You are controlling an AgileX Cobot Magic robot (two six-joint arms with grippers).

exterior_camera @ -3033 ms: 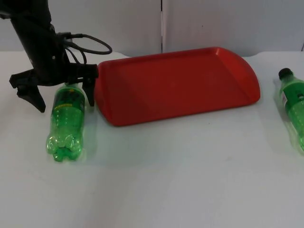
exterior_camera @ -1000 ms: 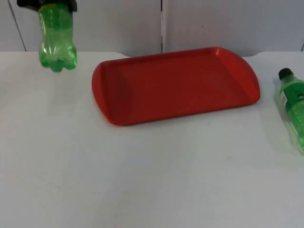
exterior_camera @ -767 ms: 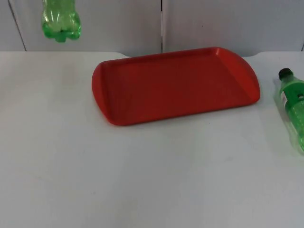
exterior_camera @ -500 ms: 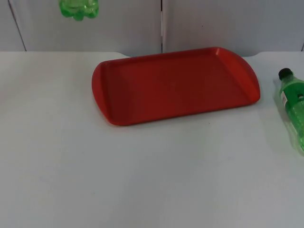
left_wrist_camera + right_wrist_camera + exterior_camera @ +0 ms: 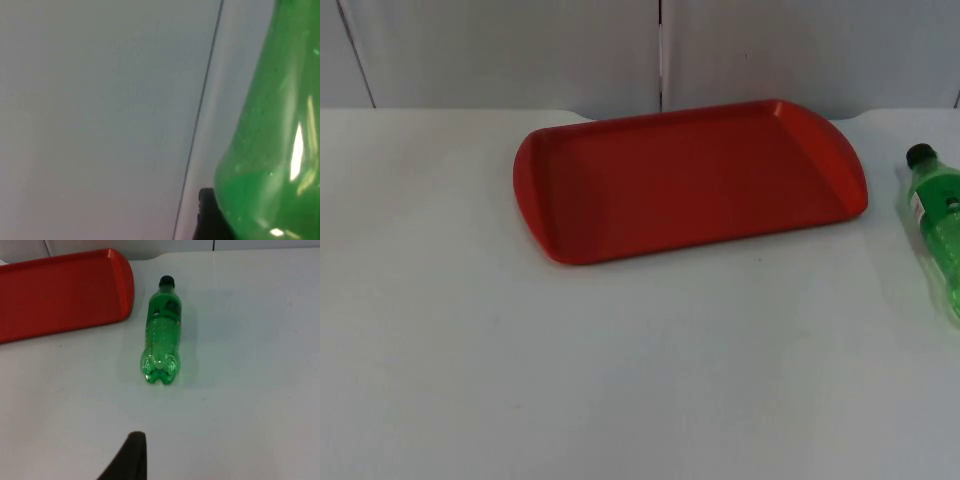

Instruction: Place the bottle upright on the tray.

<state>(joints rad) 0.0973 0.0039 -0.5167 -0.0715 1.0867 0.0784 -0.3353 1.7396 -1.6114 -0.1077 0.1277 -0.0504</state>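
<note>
In the top view, the red tray [image 5: 690, 185] lies on the white bench [image 5: 620, 370] in the upper middle of the frame, its long side running left to right and its far edge close to the grey partition wall [image 5: 520, 50]. Nothing stands on the tray. At the right edge of the frame, well apart from the tray's right end, a second green bottle [image 5: 940, 235] lies on its side on the bench. Its black cap [image 5: 920, 154] points toward the wall and its body runs down toward the lower right. In the left wrist view, the green plastic bottle [image 5: 270, 150] is very close to the camera, translucent, with bright glints on its curved side. It is off the bench, with the grey wall [image 5: 100, 100] and a thin dark seam [image 5: 200, 115] behind it. The left gripper [image 5: 212, 220] pinches this bottle, and one black fingertip touches the bottle's side. In the right wrist view, the right gripper [image 5: 132, 457] hangs above the bench [image 5: 240, 365] while its arm waits. It is spread open. Ahead of it the second green bottle [image 5: 162, 332] lies flat on the bench, base toward the gripper and black cap [image 5: 166, 281] away from it. It lies just beside the rounded end of the red tray [image 5: 60, 290] and does not touch it.
</note>
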